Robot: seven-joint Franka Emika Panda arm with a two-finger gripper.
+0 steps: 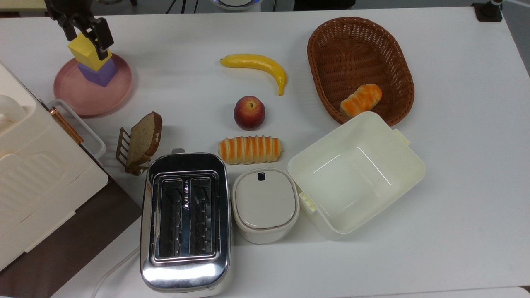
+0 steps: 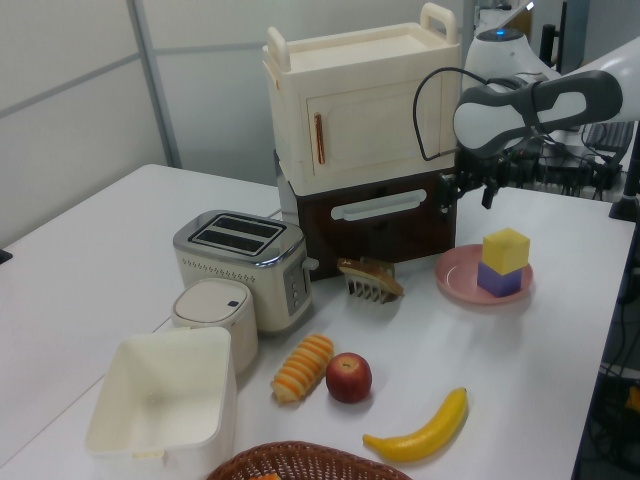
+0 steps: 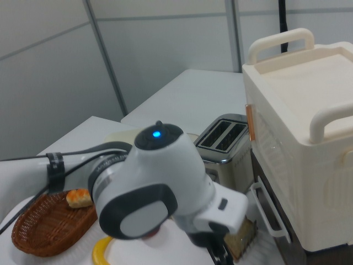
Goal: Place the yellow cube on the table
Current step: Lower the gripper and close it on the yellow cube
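The yellow cube point(image 1: 87, 53) point(image 2: 506, 248) sits on top of a purple cube point(image 1: 100, 73) point(image 2: 499, 279), and both stand on a round pink plate point(image 1: 85, 95) point(image 2: 455, 275) at the top view's far left. My gripper point(image 1: 85, 36) point(image 2: 466, 197) hangs open above the stack. In the left view it is higher than the yellow cube and a little to its left, not touching it. In the top view its dark fingers point(image 1: 102, 39) overlap the cube's upper edge. The white table point(image 1: 455, 165) point(image 2: 100, 260) lies all around the plate.
A banana point(image 1: 256, 66), a peach point(image 1: 249, 112) and a striped bread roll point(image 1: 250, 150) lie mid-table. A wicker basket point(image 1: 360, 66), an open white box point(image 1: 356, 176), a lidded pot point(image 1: 265, 205), a toaster point(image 1: 185, 219), a toast rack point(image 1: 140, 142) and a cream cabinet point(image 1: 29, 174) stand around.
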